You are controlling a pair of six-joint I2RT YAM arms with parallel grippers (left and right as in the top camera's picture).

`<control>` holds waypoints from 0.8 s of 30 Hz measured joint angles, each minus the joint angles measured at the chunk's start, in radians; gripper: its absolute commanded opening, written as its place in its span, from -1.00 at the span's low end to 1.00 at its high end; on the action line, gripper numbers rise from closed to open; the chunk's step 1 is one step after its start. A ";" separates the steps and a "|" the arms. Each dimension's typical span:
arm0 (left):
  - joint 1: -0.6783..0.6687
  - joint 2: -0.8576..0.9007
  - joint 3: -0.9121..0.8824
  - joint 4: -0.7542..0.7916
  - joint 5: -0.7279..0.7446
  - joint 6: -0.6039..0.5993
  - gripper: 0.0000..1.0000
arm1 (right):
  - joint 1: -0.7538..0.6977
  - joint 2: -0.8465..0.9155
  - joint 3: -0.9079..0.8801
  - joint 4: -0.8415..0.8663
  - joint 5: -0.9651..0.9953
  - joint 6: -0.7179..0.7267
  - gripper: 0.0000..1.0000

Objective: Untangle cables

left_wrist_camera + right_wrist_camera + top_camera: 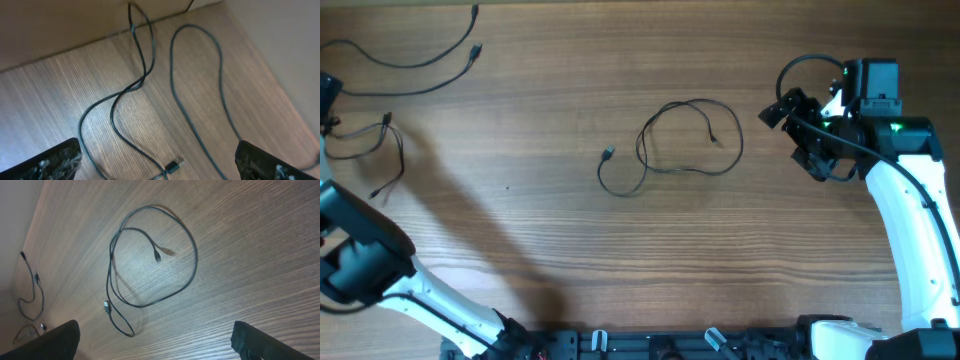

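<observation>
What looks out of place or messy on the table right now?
The black cables: the one in the middle loops and crosses over itself. The cables at the far left lie as loose strands. Nothing looks damaged or spilled.

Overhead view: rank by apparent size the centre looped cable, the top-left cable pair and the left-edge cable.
1. Centre looped cable and top-left cable pair: similar spread, too close to rank.
2. Left-edge cable: smallest.
</observation>
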 measured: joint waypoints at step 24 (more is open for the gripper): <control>-0.021 0.229 0.017 -0.145 -0.171 -0.018 -0.92 | 0.000 0.000 0.000 0.001 0.000 0.000 0.99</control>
